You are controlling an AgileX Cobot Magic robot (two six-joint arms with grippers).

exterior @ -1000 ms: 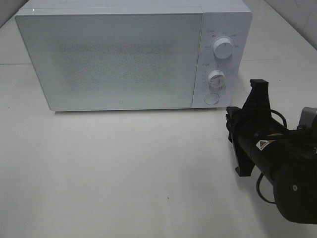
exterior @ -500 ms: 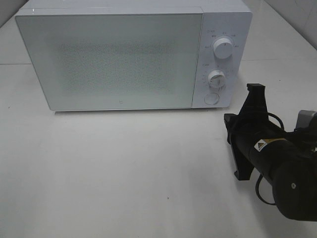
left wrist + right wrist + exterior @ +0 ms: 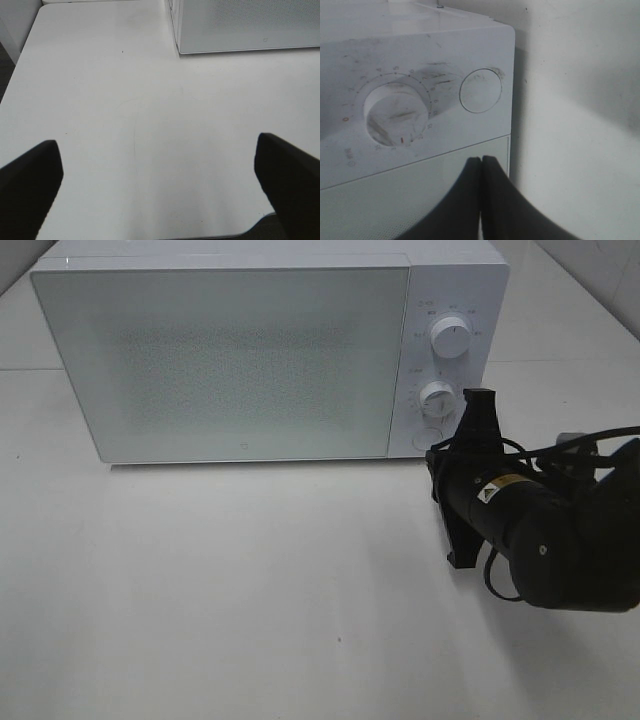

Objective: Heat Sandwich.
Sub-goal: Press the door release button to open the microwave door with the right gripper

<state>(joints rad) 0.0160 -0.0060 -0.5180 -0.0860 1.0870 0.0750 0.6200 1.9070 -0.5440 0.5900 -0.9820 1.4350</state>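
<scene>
We're at the microwave (image 3: 250,350) now, and its door (image 3: 220,360) is closed flat against the body. The sandwich shows in none of our 3 views. It may sit behind that frosted door, but we cannot tell.

The right gripper (image 3: 481,159) has its jaws pressed together with nothing between them, making 1 narrow tip. We read that as a poking tool: it points at the control panel on the microwave's right end, close to the round button (image 3: 480,90) and the lower knob (image 3: 396,112). We judge the next move is a push on that button, likely to release the door. From the high view we cannot say if the tip touches the panel yet.

The left gripper (image 3: 156,141) hangs with its jaws spread wide and empty over the bare table (image 3: 250,590), near and left of the microwave, well out of the way.

For room, the table in front of the door is open, so a swinging door meets nothing there. The right arm itself sits just beside the door's right edge, and the table's near edge shows close under the left gripper.
</scene>
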